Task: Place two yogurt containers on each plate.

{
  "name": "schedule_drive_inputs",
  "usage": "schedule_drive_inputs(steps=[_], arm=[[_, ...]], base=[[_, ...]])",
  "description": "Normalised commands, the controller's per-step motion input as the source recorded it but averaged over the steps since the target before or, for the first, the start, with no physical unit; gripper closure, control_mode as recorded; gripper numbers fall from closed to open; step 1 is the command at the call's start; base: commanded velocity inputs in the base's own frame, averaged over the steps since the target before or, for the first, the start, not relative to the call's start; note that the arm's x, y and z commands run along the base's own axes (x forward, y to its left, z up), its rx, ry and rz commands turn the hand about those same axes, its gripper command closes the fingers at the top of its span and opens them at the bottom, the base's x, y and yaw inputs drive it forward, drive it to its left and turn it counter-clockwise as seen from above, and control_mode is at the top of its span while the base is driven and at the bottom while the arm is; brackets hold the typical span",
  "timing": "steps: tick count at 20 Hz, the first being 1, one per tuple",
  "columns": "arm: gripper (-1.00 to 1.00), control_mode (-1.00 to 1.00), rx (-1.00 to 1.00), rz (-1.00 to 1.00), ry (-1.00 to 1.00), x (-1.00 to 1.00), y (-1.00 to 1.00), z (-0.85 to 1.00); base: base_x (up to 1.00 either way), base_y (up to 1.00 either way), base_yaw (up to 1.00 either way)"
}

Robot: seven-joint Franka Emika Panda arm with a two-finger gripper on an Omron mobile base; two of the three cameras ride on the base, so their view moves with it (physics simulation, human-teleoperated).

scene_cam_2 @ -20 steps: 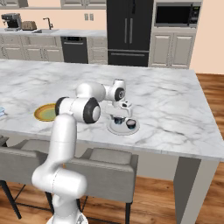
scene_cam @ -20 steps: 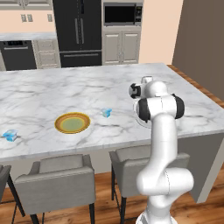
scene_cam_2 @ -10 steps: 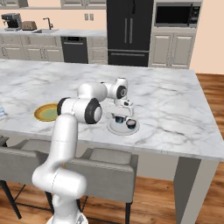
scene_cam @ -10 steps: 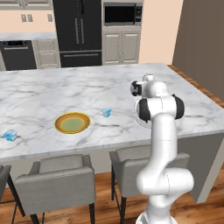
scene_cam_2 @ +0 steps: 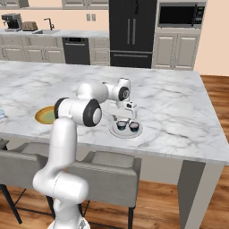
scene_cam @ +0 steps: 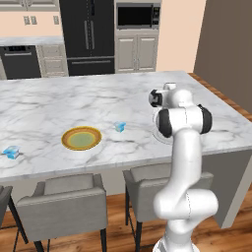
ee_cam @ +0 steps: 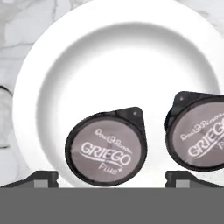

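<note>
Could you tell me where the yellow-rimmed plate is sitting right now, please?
The yellow-rimmed plate sits on the marble island near its front edge, left of the arm in the left base view, between two light-blue yogurt tubs.

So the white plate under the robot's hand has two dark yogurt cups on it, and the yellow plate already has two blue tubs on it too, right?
Not quite. The yellow plate holds nothing; the left base view shows both blue tubs lying on the counter beside it. The white plate does hold two dark yogurt cups.
</note>
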Motion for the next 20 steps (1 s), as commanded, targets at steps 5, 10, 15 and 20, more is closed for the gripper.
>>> schedule_drive_inputs(steps=[5, 10, 15, 20], arm=[[-1.0, -1.0, 0.01, 0.0, -0.09, -0.01, 0.01, 0.63], [-1.0, -1.0, 0.03, 0.05, -0.1, -0.3, 0.16, 0.68], [-1.0, -1.0, 0.0, 0.31, -0.01, -0.7, 0.44, 0.58], [-1.0, -1.0, 0.0, 0.2, -0.21, -1.0, 0.04, 0.61]], base=[[0.0, 0.0, 0.0], [0.0, 0.0, 0.0], [0.0, 0.0, 0.0], [0.0, 0.0, 0.0]])
